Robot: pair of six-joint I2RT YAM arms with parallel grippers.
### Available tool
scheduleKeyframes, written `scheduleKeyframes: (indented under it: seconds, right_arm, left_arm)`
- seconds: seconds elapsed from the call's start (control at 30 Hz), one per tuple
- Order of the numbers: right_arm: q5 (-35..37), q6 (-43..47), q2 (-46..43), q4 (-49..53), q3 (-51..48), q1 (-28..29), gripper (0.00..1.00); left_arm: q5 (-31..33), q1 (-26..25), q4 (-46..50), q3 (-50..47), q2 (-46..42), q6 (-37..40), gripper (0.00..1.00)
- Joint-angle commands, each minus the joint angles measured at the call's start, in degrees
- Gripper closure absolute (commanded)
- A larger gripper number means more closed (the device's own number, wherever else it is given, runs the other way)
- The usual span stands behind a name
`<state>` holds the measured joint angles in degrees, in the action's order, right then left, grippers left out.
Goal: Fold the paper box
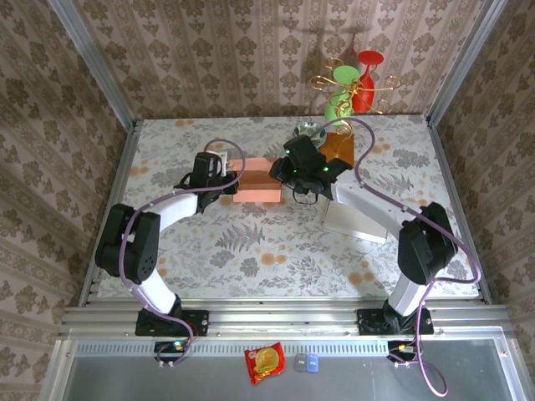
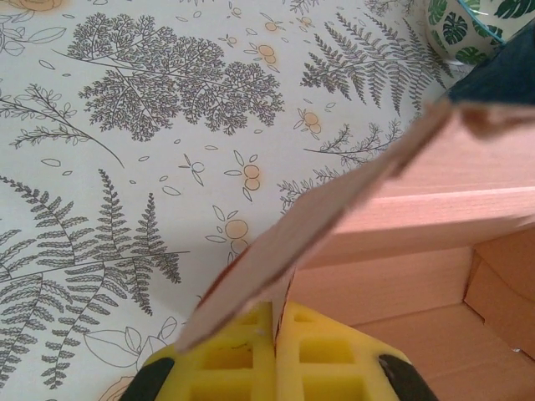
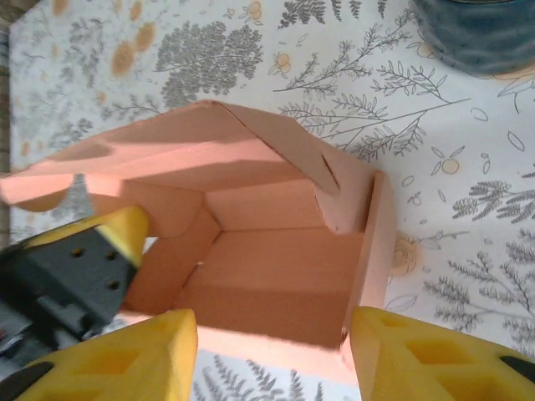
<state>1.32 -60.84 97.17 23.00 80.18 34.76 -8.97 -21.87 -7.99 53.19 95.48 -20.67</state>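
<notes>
- The salmon-pink paper box (image 1: 255, 182) sits on the floral worktop (image 1: 251, 251) with its top open, between the two arms.
- The left end effector (image 2: 274, 326) is at the box's left side, its yellow pads pressed together on a raised flap of the box.
- The right end effector (image 3: 274, 334) is at the box's right side. Its fingers are spread apart by the box's nearest wall; whether they touch it is unclear.
- A patterned bowl (image 1: 309, 131) stands just beyond the box.
</notes>
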Motion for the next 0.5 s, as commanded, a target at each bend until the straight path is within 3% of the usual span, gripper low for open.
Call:
scheduleKeyframes:
  seconds: [0.0,0.2,0.47]
  right_arm:
    - [-1.7,-16.2,-3.0,-0.1,-1.5,-0.7,0.48]
    - [-1.7,-37.3,2.6,-4.5,4.3,-0.1,0.48]
    - [-2.5,-45.8,13.1,5.5,18.1,0.7,0.49]
  left_arm:
    - [1.7,-1.0,2.4,-2.0,-1.5,-1.0,1.0]
    - [3.8,-2.1,2.4,-2.6,-2.4,-1.1,1.0]
    - [6.0,-3.3,1.9,-3.7,-3.2,-1.7,1.0]
